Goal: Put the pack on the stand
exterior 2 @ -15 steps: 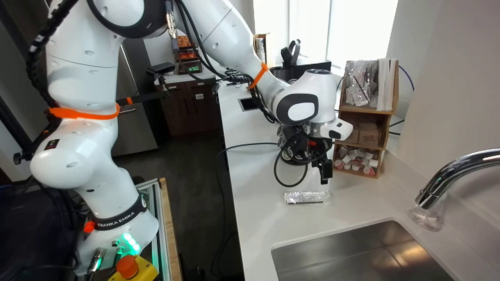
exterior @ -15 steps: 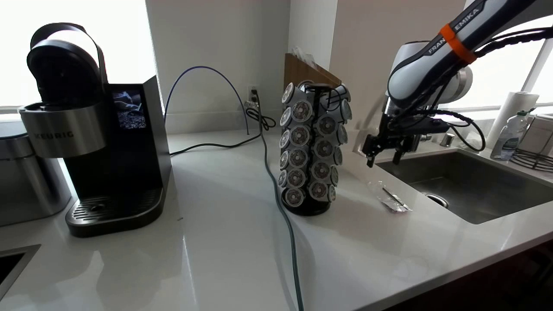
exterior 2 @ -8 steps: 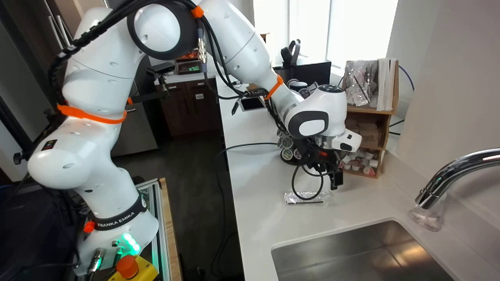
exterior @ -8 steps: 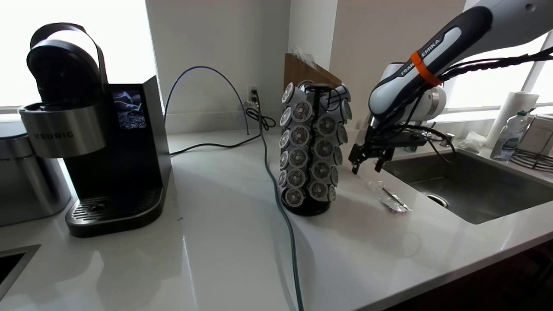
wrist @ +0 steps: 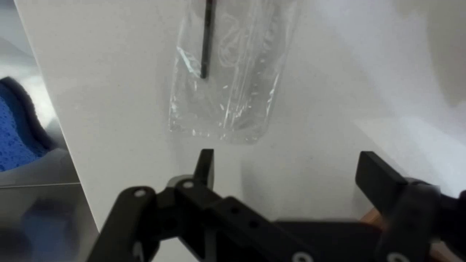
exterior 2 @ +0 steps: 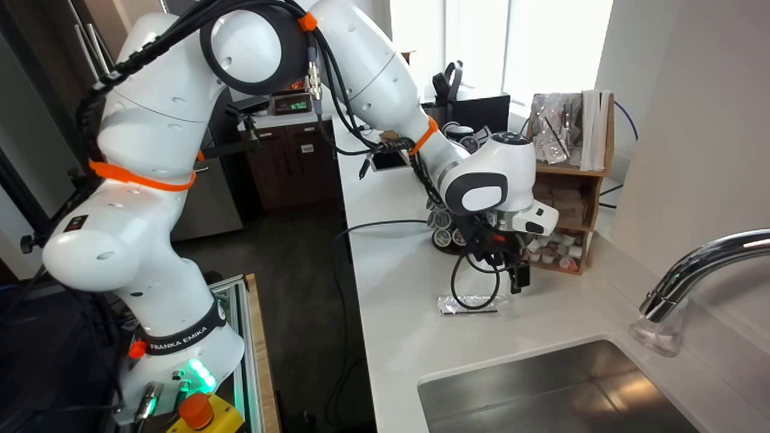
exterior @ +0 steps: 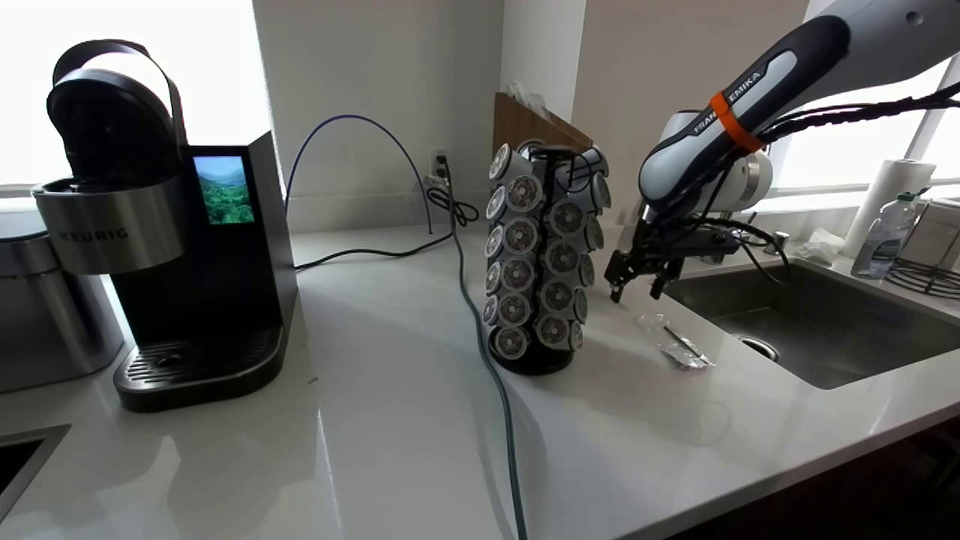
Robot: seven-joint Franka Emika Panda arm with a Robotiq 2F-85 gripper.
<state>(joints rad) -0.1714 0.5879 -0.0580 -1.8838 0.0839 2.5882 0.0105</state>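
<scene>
The pack is a flat clear plastic sleeve with a black stick inside. It lies on the white counter in both exterior views and in the wrist view. Which thing is the stand is not certain. A wooden organizer holds similar packs on its top shelf; its back shows in an exterior view. A black pod carousel stands beside it. My gripper is open and empty, above the counter beyond the pack's near end. It shows in both exterior views.
A steel sink with a chrome faucet lies beside the pack. A blue sponge is in the sink. A cable runs over the counter past the carousel. A coffee machine stands farther along.
My gripper has moved down and closer to the counter, leftward in an exterior view, mostly before the last half second. It stays open. The pack has not moved. The coffee machine's screen picture changed.
</scene>
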